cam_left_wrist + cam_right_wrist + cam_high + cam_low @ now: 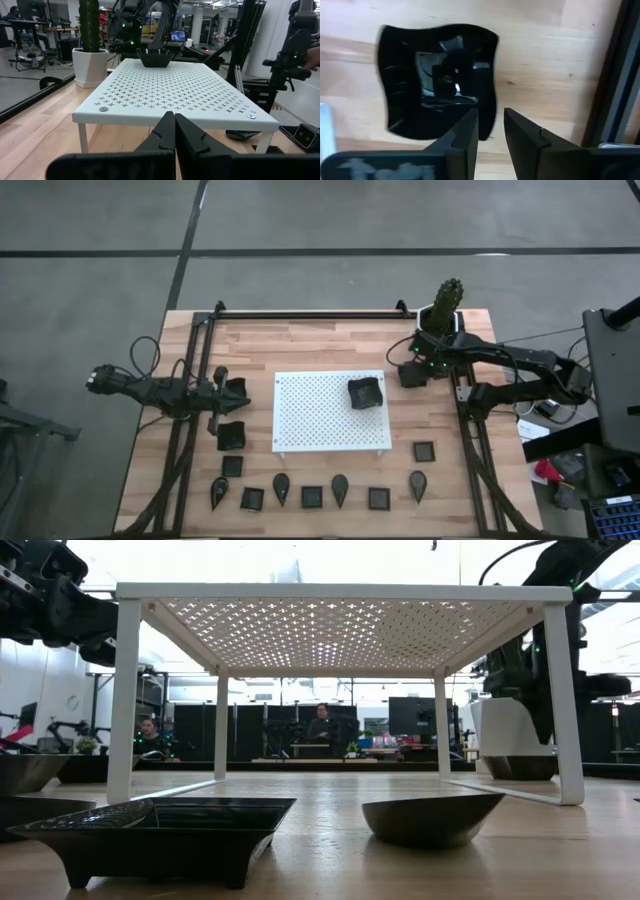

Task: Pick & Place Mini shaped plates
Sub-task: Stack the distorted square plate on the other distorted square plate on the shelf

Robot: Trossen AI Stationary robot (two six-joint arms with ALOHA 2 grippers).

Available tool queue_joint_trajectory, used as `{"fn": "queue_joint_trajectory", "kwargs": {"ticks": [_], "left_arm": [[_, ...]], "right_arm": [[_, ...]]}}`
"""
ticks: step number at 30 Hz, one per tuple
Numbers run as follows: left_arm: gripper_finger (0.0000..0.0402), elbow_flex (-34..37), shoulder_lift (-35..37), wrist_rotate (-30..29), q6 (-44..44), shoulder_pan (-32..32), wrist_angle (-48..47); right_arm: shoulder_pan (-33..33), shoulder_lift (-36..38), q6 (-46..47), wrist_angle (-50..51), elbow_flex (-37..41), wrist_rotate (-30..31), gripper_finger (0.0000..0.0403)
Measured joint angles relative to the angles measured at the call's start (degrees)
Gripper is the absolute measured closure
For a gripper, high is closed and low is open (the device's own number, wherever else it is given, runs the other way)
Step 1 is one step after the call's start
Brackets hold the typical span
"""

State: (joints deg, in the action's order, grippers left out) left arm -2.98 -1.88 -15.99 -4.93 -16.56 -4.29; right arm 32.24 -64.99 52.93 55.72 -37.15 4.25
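My right gripper [491, 132] points down, open, over a black square plate [437, 80] that lies flat on the wood beside the cactus pot [445, 315]. One finger stands over the plate's inside and the other outside its rim. In the high view this gripper [412, 373] covers only a part of that plate. Another square plate [365, 393] sits on the white perforated board [330, 412]. Several square and teardrop plates [312, 497] lie in a row along the near edge. My left gripper [175, 131] waits shut and level at the board's left side [235, 390].
The board stands on four legs [125, 700], with room underneath. One square plate [231, 435] lies just near my left gripper, another [424, 450] near the board's right corner. Black frame rails [465, 430] run along both table sides. People are in the room beyond.
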Motion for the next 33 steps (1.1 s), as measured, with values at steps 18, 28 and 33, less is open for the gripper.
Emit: {"fn": "queue_joint_trajectory", "kwargs": {"ticks": [18, 28, 33], "left_arm": [[0.0401, 0.0, -0.01, 0.01, -0.02, 0.01, 0.0], [0.0401, 0.01, -0.01, 0.0, 0.0, 0.0, -0.01], [0.0401, 0.01, -0.02, 0.0, 0.0, 0.02, 0.0]], "right_arm": [[2.48, -0.02, -2.52, -8.15, 5.55, -1.27, 0.033], [2.48, -0.02, -5.57, -9.48, 5.32, -1.22, 0.0392], [2.41, 0.02, -5.6, -8.33, 4.8, -1.7, 0.0394]]}}
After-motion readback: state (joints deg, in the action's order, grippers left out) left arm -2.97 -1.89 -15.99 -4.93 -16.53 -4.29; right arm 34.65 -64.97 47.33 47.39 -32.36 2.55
